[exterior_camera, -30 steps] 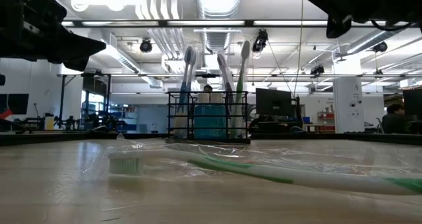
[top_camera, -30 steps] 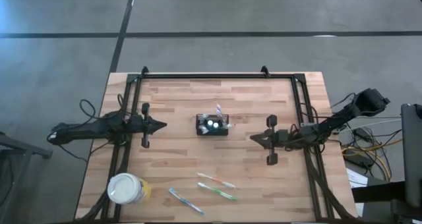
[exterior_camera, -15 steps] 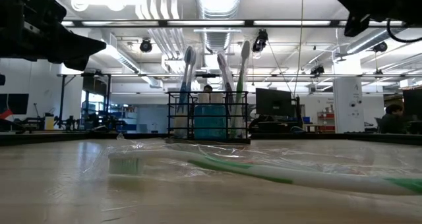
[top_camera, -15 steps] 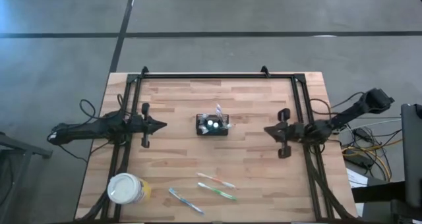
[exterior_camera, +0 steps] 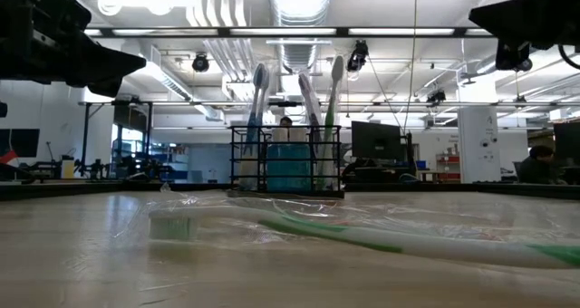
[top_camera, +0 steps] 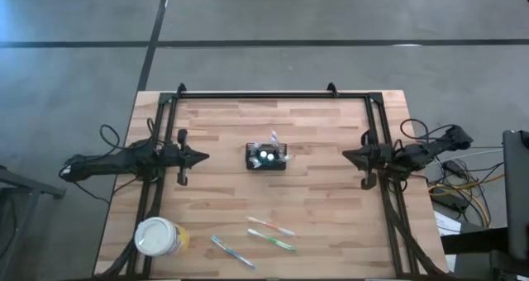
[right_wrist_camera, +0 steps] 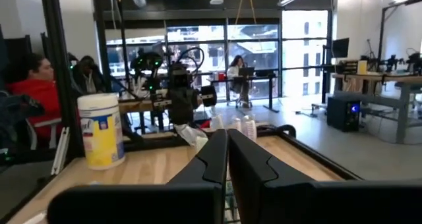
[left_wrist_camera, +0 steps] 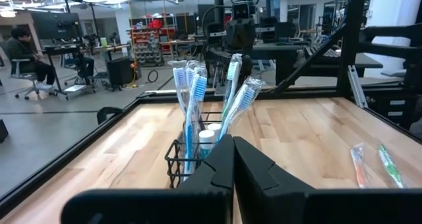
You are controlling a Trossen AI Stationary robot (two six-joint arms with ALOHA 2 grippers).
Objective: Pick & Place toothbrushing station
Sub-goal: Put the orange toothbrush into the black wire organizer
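The tabletop [top_camera: 322, 207] is made of light wooden planks and bordered by a black metal frame [top_camera: 273, 94]. A round white-and-yellow cup [top_camera: 159, 236] stands near the front left corner. Three loose toothbrushes lie in the front middle area: a blue one [top_camera: 232, 251], a red-and-white one [top_camera: 271, 226], and a green one [top_camera: 272, 240], the last two in clear wrapping. Beyond the tabletop, seated persons [left_wrist_camera: 25, 47] occupy desks in the workshop room.
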